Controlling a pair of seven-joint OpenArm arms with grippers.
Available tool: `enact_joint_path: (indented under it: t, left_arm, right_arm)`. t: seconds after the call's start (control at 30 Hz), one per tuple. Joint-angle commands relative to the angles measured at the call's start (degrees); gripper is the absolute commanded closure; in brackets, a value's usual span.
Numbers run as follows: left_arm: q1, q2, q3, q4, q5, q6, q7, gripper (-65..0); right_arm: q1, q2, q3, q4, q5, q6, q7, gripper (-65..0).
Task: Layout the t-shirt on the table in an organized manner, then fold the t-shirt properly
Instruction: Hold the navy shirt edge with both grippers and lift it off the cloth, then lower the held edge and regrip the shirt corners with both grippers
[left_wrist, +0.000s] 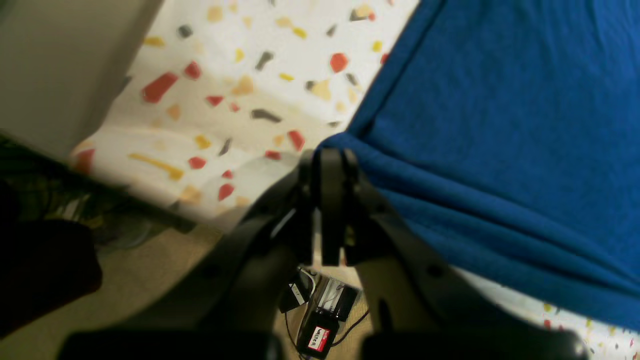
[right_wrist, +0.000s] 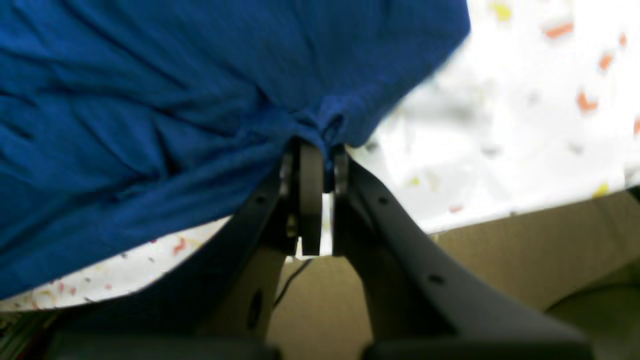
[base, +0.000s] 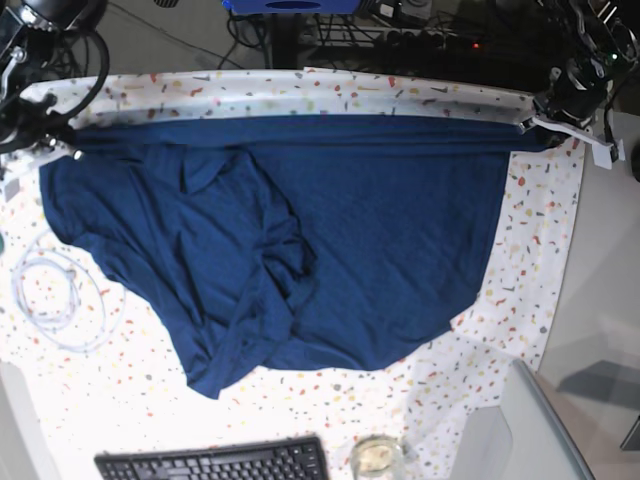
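A: What's the biggest thing there?
B: The table (base: 530, 260), under a white cloth flecked with red, yellow and grey chips like terrazzo.

A: And the t-shirt?
B: The t-shirt (base: 380, 230) is soft, matte navy knit, spread wide over the middle of the table. Its far edge is pulled into a straight taut line; the near part sags into a rounded, rumpled mass with deep folds.

A: The tools?
B: The left gripper (left_wrist: 330, 157) has its black jaws pinched together on a corner of the t-shirt at the table's far edge. The right gripper (right_wrist: 317, 150) is likewise clamped on a bunched corner at the opposite end of that edge.

A: Smaller items?
B: At the table's near edge, a black keyboard (base: 215, 462); beside it a round glass jar (base: 377, 457), contents unclear. A coiled white cable (base: 50, 300) lies just off the t-shirt's side.
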Motion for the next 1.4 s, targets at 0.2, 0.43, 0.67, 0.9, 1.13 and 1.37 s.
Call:
enact_joint_path:
  t: [0.2,0.43,0.67,0.9,1.13,1.37]
  left_arm:
    - [-4.6,-0.4,-0.2,0.8,7.0,0.0,1.8,0.0]
    - [-8.3,-0.4,-0.2,0.6,7.6,0.0,1.9,0.0]
    - [-11.1,-0.6,0.1,-3.5,7.6,0.0,1.9,0.0]
    - [-13.5,-0.8,4.4,-5.0,7.8,0.1,1.6,0.0]
    - [-19.1,-0.3,4.5,-7.9,16.2,0.1,1.5,0.0]
    - [-21.8,-0.4,4.6,-11.6,16.9,0.1,1.4,0.0]
  right_arm:
    - [4.0,1.0,0.0,0.7,0.3,-0.4,0.3,-0.2]
    - [7.8,3.9,-4.5,-6.3,0.4,-4.1,0.8,-0.2]
    - [11.4,4.0,-5.3,-7.7,0.4,-4.5,0.8,-0.2]
    - [15.6,5.4,-5.3,-12.2,0.4,-4.6,0.8,0.0]
    - [16.6,6.9,-5.4,-17.9,0.4,-4.6,5.2,0.0]
    - [16.6,6.9,-11.3,-18.3,0.4,-5.0,9.6,0.0]
